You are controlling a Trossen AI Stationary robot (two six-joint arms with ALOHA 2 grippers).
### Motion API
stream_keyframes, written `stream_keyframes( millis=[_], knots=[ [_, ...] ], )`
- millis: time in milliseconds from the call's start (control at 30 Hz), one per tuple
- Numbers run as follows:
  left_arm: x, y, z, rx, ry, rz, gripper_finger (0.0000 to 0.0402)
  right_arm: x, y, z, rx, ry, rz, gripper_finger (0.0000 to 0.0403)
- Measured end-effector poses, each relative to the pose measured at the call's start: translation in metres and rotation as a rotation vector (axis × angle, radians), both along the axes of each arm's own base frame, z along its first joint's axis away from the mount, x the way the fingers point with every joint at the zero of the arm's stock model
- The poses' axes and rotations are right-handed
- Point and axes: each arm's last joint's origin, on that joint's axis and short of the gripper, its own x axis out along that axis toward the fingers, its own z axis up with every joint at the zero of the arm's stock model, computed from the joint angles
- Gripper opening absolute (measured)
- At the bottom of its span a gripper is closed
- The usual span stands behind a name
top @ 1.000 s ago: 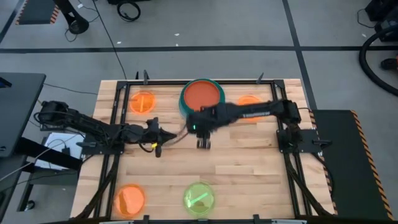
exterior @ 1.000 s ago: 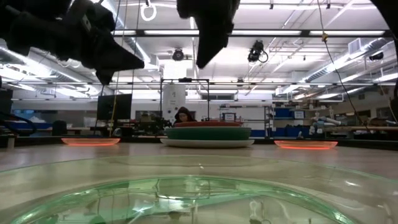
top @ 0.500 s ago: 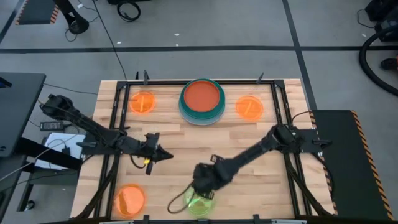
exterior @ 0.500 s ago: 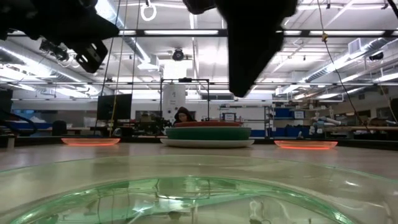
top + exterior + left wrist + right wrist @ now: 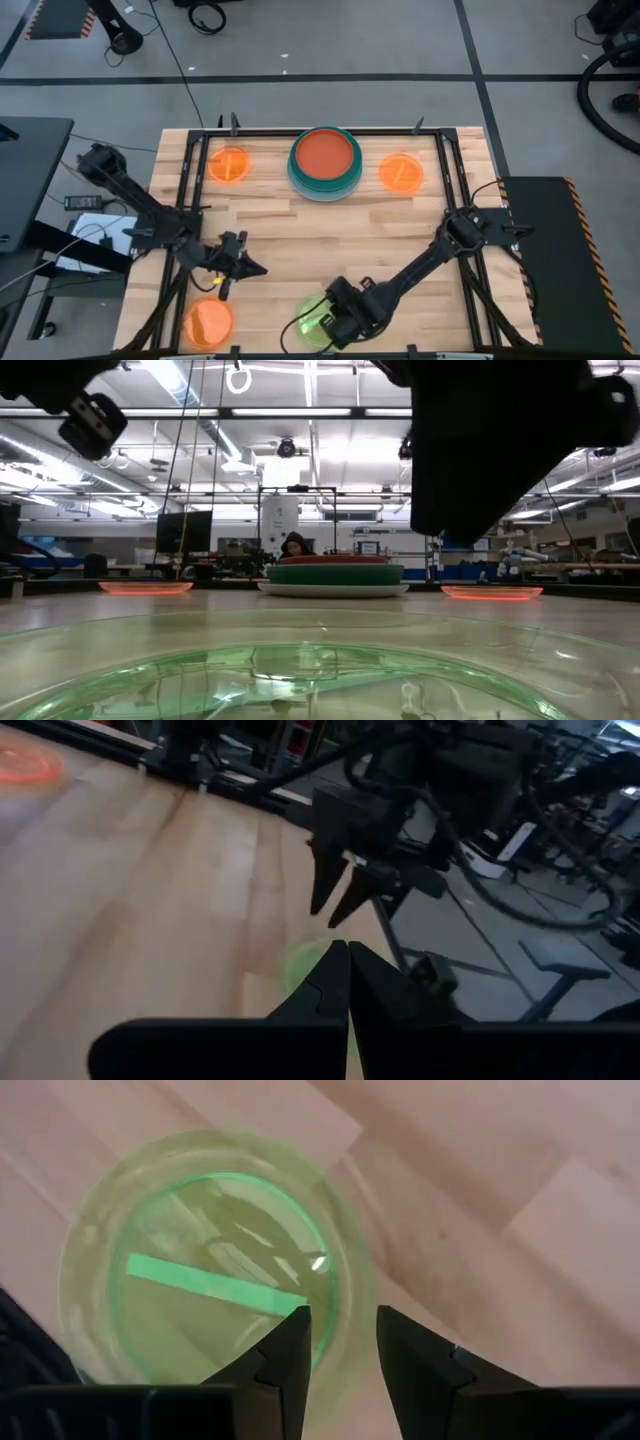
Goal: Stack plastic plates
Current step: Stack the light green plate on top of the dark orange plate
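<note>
The large opaque plates sit in one stack (image 5: 325,163) at the far middle of the table, the red-orange one on top. Three small orange plates lie flat: far left (image 5: 229,164), far right (image 5: 400,172) and near left (image 5: 209,320). The lime green plate (image 5: 308,330) lies flat at the near edge. My right gripper (image 5: 340,1345) is open and hovers above this plate's (image 5: 200,1280) rim, one finger over the inside and one over the outside. My left gripper (image 5: 250,268) is shut and in the air between the near-left orange plate and the green one.
A dark metal frame (image 5: 187,200) runs along the table's left, right and far sides. Bare wood (image 5: 330,235) lies between the stack and the near plates. In the low view, a person (image 5: 295,545) sits far off in the room behind the stack (image 5: 333,574).
My right gripper has swung from beside the stack toward the table's near edge and come down over the lime green plate. My left gripper has moved toward the near edge, staying shut. No plate has moved.
</note>
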Motion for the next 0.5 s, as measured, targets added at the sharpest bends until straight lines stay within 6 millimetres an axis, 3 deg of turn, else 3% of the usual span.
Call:
stream_keyframes(
  millis=[267, 500],
  knots=[
    [-0.006, -0.021, -0.007, -0.025, -0.020, -0.020, 0.0009, -0.012, 0.005, -0.024, 0.046, 0.012, -0.094, 0.0125],
    [-0.007, -0.031, -0.012, -0.039, -0.032, -0.053, 0.0009, -0.010, 0.007, -0.044, 0.140, -0.050, -0.120, 0.0125]
  ],
)
